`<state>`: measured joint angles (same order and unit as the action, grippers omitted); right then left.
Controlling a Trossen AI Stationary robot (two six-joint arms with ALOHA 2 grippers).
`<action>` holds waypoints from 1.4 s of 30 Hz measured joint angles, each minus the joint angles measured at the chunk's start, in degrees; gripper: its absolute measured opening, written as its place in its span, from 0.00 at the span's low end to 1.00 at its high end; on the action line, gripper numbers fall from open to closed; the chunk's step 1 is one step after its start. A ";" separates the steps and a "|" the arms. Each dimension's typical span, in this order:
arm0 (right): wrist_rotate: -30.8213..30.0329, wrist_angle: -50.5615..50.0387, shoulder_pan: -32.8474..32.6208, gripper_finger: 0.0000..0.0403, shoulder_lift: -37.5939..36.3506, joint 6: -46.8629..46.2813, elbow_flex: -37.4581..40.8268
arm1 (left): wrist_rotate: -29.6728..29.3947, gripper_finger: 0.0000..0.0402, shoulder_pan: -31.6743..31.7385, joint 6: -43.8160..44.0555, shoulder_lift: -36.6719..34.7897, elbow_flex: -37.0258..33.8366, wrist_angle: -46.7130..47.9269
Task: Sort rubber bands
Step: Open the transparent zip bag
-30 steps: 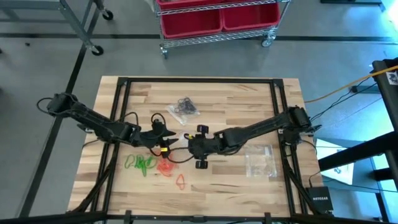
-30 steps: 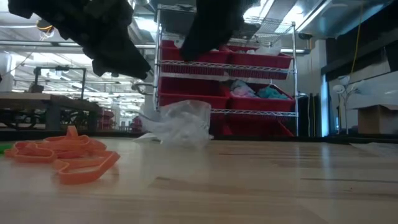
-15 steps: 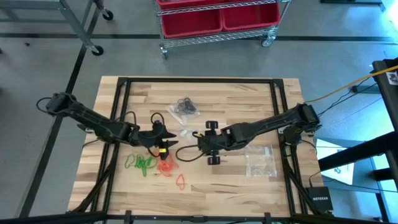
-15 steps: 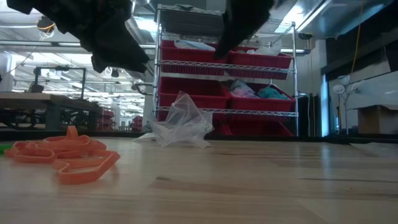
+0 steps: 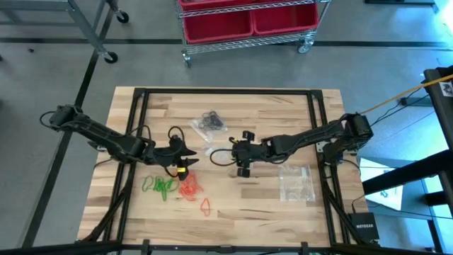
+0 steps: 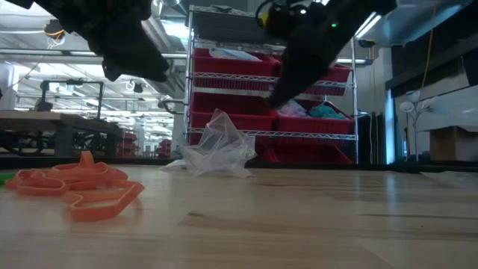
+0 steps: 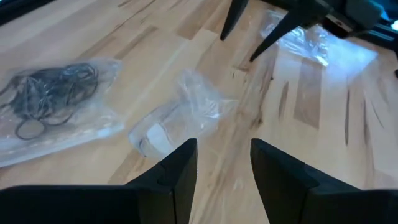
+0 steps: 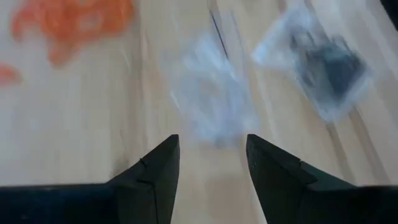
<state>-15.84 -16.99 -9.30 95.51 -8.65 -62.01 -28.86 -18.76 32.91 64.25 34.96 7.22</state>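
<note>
Two arms are held low over the wooden table (image 5: 283, 106), grippers facing each other across a crumpled clear bag (image 7: 186, 112).
Both the left gripper (image 5: 185, 157) and right gripper (image 5: 241, 150) are seen with fingers parted and empty. Green rubber bands (image 5: 160, 187) and orange rubber bands (image 5: 190, 190) are heaped just beside the left gripper; black rubber bands (image 5: 209, 120) are kept in a clear bag farther back.
</note>
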 joint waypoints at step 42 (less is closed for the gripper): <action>-3.24 20.05 2.89 0.87 0.15 -4.97 1.17 | -1.36 0.36 0.01 -0.12 0.02 -0.04 -0.89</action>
<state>-19.08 3.06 -6.41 95.66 -13.62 -60.84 -30.22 -18.75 32.78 64.27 34.92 6.33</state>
